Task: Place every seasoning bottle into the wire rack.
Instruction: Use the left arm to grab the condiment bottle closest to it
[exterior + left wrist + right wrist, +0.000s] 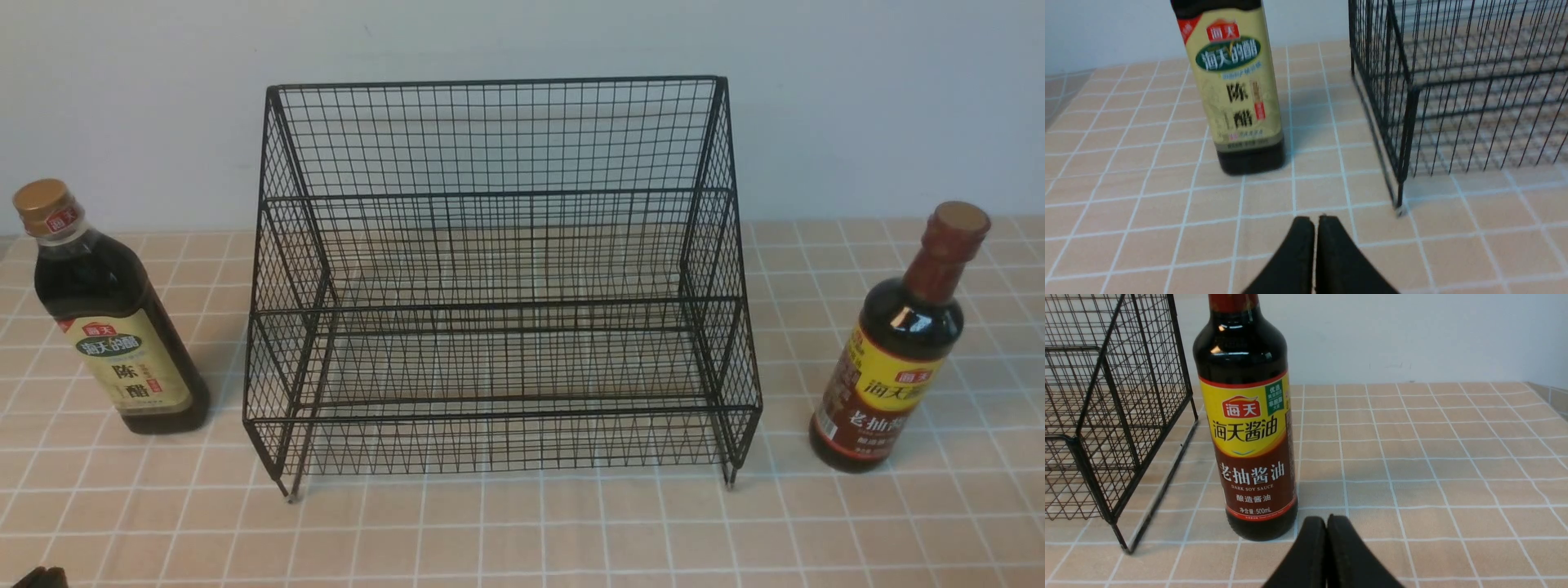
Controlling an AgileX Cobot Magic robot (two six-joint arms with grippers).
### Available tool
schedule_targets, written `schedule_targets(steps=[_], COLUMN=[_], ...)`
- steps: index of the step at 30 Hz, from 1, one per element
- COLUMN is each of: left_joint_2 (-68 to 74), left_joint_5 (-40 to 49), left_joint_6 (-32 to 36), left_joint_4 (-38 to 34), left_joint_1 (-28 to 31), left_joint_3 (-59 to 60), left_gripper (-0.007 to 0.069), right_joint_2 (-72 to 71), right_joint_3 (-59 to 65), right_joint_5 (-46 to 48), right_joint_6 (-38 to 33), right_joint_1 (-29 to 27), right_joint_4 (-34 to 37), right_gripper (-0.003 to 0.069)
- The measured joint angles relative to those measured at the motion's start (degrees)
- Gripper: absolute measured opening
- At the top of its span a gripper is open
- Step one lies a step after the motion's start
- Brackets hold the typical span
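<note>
Both bottles stand outside wire rack (pixel 498 194); grippers shut, empty.
Front: gold-cap bottle (pixel 114 327) upright left of rack, red-neck bottle (pixel 894 367) upright right of rack, neither touching it. Left wrist: left gripper (pixel 1315 222) jaws pressed together, short of gold-cap bottle, near rack's front corner. Right wrist: right gripper (pixel 1326 522) jaws together, near red-neck bottle's base, beside rack.

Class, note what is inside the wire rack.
Both tiers of the wire rack hold nothing; tiled table shows through. Gold-capped bottle and red-necked bottle stand outside it. Open mesh hides nothing.
</note>
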Motion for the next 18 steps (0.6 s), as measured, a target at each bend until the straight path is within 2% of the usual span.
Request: schedule_targets(steps=[7, 12, 15, 18], left_joint_2=[0.0, 0.0, 0.0, 0.0], left_joint_5=[-15.5, -25.0, -28.6, -36.9], left_joint_6=[-4.0, -4.1, -4.5, -5.4], left_joint_4=[-16.8, -21.2, -21.7, -21.9], left_joint_1=[0.0, 0.0, 0.0, 0.0], left_joint_3=[0.0, 0.0, 0.0, 0.0], left_gripper=[-0.0007, -0.0007, -0.0007, -0.0007], right_joint_2=[0.0, 0.0, 0.0, 0.0], right_joint_3=[0.0, 0.0, 0.0, 0.0], right_joint_5=[0.0, 0.0, 0.0, 0.0], right_joint_6=[0.0, 0.0, 0.0, 0.0], right_joint_1=[0.0, 0.0, 0.0, 0.0], right_joint_4=[0.0, 0.0, 0.0, 0.0], right_gripper=[-0.0015, -0.0015, -0.0015, -0.0015])
